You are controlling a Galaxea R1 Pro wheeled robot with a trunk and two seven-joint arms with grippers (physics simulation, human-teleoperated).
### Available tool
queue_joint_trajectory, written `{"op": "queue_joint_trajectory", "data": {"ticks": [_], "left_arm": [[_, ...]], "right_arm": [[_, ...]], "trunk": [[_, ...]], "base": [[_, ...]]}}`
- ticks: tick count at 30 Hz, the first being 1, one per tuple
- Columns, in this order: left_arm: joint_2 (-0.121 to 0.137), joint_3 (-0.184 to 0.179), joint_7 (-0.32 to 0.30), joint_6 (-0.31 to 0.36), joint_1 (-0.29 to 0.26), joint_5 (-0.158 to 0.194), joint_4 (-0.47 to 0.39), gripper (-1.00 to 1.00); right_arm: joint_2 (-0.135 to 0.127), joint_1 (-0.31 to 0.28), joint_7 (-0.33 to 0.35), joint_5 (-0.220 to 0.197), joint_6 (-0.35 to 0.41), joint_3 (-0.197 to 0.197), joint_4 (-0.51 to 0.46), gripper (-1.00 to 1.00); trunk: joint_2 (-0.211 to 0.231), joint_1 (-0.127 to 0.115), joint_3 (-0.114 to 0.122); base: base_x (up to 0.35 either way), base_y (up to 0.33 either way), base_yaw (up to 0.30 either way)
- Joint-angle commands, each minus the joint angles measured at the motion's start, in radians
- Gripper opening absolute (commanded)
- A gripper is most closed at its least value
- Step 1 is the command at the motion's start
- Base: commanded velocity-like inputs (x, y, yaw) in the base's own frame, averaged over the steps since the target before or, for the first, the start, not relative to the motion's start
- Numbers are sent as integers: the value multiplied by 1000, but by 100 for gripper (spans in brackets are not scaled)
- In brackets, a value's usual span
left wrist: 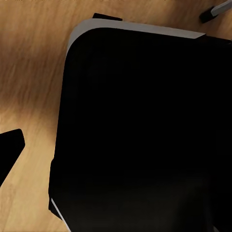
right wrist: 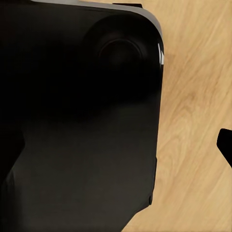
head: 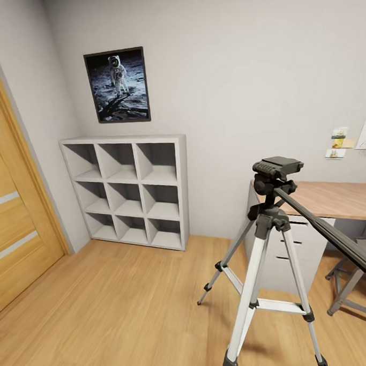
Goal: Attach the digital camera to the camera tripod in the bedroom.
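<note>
The camera tripod [head: 272, 242] is seen standing upright on the wood floor [head: 119, 299], just before the desk [head: 334, 199], its head plate bare. Whether either gripper is apart or together cannot be told; their placing relative to the tripod cannot be judged

Silver-white legs and a dark grey head mark the camera tripod [head: 269, 237]; white cube shelf [head: 128, 190], honey-wood plank floor [head: 120, 309].
</note>
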Motion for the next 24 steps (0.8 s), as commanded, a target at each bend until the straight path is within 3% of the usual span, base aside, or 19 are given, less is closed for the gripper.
{"op": "queue_joint_trajectory", "data": {"ticks": [1,24], "left_arm": [[0,0,0,-2,0,7,-1,100],[0,1,0,-3,1,7,-1,100]], "right_arm": [[0,0,0,1,-3,1,0,100],[0,0,0,1,-3,1,0,100]], "trunk": [[0,0,-1],[0,0,-1]], "base": [[0,0,0],[-7,6,0]]}}
